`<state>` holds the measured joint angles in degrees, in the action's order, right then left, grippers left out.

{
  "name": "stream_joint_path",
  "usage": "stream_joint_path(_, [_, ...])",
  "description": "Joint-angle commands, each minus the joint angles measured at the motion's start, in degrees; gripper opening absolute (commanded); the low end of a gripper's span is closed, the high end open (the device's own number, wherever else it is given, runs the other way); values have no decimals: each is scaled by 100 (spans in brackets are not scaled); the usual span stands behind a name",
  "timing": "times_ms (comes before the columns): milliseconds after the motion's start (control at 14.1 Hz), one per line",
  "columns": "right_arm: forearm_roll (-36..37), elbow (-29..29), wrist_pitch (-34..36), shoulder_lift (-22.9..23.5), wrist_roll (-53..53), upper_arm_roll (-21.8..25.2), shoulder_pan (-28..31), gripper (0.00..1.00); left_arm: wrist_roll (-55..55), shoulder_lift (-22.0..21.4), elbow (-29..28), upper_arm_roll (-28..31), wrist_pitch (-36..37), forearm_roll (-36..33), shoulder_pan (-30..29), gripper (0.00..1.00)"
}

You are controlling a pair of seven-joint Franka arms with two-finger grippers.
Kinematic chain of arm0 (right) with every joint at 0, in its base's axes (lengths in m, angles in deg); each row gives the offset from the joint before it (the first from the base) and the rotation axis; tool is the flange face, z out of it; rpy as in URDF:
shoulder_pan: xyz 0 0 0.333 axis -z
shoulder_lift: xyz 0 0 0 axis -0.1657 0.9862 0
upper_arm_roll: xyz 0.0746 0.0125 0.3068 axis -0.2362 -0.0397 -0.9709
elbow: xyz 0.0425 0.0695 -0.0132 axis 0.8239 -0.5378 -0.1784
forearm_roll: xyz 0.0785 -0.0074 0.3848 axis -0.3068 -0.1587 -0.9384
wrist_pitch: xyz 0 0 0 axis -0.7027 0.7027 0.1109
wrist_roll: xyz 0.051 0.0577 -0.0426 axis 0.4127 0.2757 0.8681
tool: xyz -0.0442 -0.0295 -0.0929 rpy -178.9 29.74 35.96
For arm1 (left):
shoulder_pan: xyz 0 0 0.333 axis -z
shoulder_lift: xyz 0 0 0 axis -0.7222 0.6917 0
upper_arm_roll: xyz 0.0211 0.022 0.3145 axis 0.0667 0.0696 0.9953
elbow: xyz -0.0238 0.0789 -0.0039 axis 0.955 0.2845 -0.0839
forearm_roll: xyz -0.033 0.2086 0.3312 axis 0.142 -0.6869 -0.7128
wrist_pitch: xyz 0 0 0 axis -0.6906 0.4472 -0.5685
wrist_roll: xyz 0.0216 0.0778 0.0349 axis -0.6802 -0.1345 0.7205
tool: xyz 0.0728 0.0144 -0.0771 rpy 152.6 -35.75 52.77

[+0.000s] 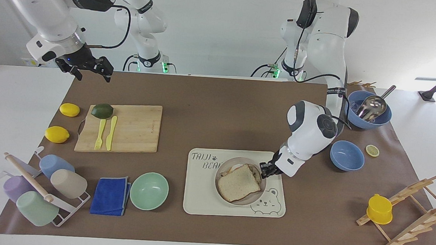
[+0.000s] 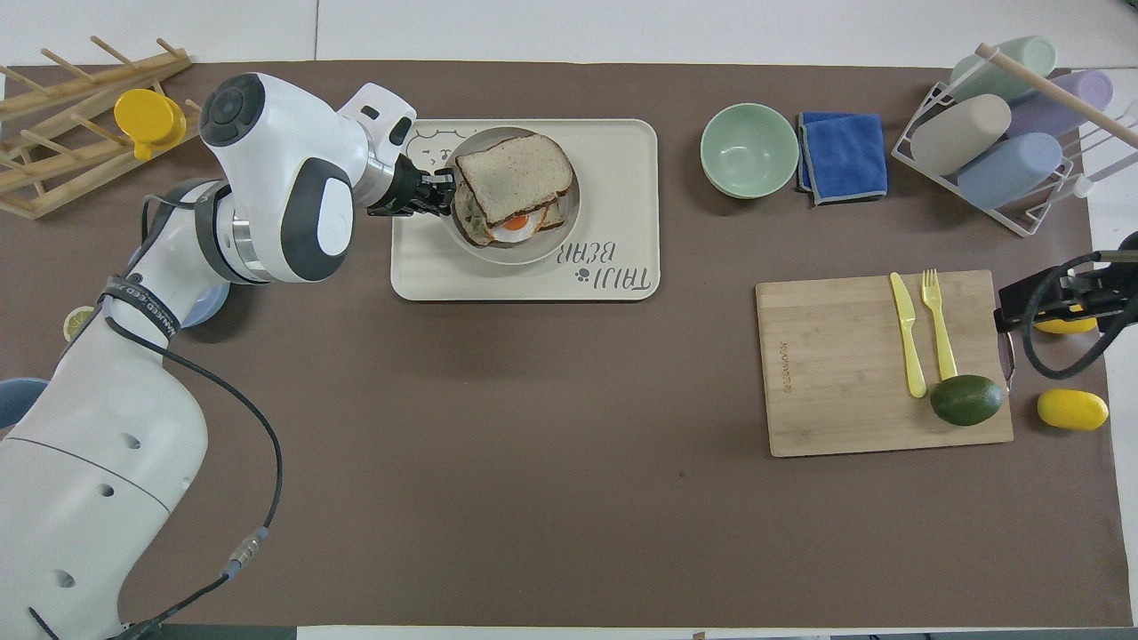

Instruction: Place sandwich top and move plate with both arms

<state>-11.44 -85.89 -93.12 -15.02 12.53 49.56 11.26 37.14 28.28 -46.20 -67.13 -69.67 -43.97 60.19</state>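
The plate (image 1: 224, 165) carries a sandwich and sits low over the cream bear-printed tray (image 1: 206, 197); I cannot tell whether it touches the tray. The sandwich top (image 1: 239, 182) lies on the sandwich, slightly askew. In the overhead view a fried egg (image 2: 516, 222) peeks out under the top slice (image 2: 514, 176). My left gripper (image 1: 265, 170) is shut on the plate's rim at the left arm's end, also seen in the overhead view (image 2: 437, 191). My right gripper (image 1: 93, 74) waits open, up in the air over the mat's edge by the cutting board.
A mint-green bowl (image 1: 149, 191) and a blue cloth (image 1: 110, 195) lie beside the tray. The cutting board (image 1: 126, 128) holds yellow cutlery and an avocado, with two lemons beside it. Two blue bowls (image 1: 347, 155) and a wooden rack (image 1: 409, 210) stand at the left arm's end.
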Motion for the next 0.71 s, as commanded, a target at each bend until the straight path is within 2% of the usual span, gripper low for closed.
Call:
stream_joint_path(0, [-172, -53, -64, -59, 66, -42, 100, 100, -52, -103, -54, -11, -71, -52, -42, 99])
stream_joint_path(284, [-163, -53, -64, -59, 83, -51, 100, 100, -34, -146, 306, 7, 752, -78, -332, 100])
stream_joint_path(426, [-163, -44, -64, -59, 101, -51, 91, 100, -43, -574, 299, 164, 1123, -462, -376, 100])
stream_joint_path(639, [-155, -27, -64, -51, 101, -68, 65, 100, -78, -1243, 246, 209, 2105, -902, -666, 100])
